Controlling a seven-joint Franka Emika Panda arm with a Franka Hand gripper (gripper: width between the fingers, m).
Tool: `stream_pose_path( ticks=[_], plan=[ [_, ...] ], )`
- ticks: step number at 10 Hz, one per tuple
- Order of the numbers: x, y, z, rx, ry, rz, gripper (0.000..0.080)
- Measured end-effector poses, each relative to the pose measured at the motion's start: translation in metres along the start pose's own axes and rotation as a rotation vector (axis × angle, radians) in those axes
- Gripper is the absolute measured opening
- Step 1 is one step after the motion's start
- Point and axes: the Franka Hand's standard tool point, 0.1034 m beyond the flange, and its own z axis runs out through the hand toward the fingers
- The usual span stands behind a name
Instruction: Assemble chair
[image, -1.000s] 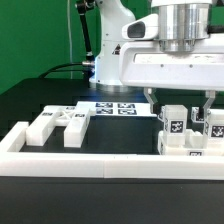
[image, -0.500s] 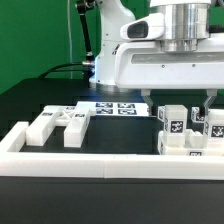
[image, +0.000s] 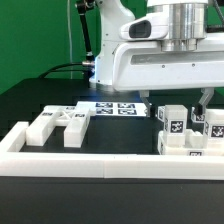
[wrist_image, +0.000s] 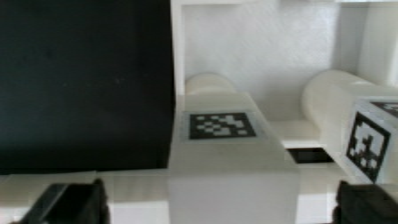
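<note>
Over the black worktop (image: 115, 135) our hand (image: 176, 98) hangs spread astride a tagged chair block (wrist_image: 228, 165); closing off-centre could shove it against the neighbouring block (wrist_image: 338, 105).

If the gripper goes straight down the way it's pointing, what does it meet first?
Most likely the tagged white block. In the wrist view it sits straight ahead of the gripper, in line with the gap between the fingers. Depth is unclear, so the clearance left cannot be told.

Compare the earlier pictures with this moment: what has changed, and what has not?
The jaws are still fully open, with the upright tagged chair piece between them; nothing is gripped yet. The arm, the loose chair pieces and the marker board stayed put.
</note>
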Motion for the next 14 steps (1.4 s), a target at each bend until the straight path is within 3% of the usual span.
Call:
stream_pose_path(
  ticks=[1,2,3,6,14],
  plan=[
    [0.0,0.0001,0.0,0.0,0.0,0.0,0.0516],
    [0.0,0.0,0.0,0.001,0.0,0.018,0.0377],
    [0.0,0.0001,0.0,0.001,0.0,0.034,0.0289],
    [0.0,0.0,0.0001,0.001,0.0,0.123,0.0289],
    [-0.0017,0.0017,0.0012,0.002,0.017,0.91,0.0291]
  ],
)
